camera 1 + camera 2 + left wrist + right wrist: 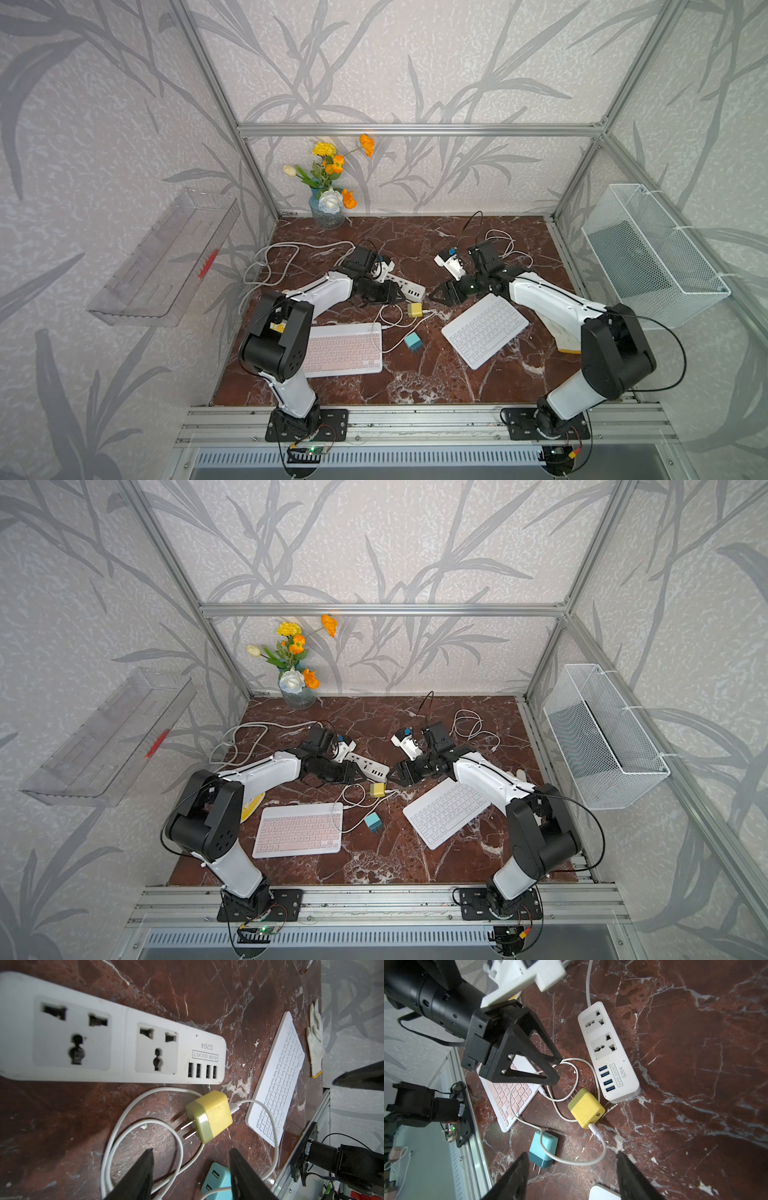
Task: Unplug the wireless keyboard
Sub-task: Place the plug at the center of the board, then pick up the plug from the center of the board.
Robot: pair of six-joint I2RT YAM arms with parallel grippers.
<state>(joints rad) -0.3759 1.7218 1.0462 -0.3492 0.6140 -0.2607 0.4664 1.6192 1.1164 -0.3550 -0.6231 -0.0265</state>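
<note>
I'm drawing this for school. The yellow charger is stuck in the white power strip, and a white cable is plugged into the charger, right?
Not quite. The yellow charger is not in the power strip: it lies loose on the table beside it, prongs bare, as the left wrist view shows. A white cable is indeed plugged into the charger.

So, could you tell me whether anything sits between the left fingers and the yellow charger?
Only a loop of white cable on the table crosses that gap; otherwise the open left fingers face the yellow charger.
</note>
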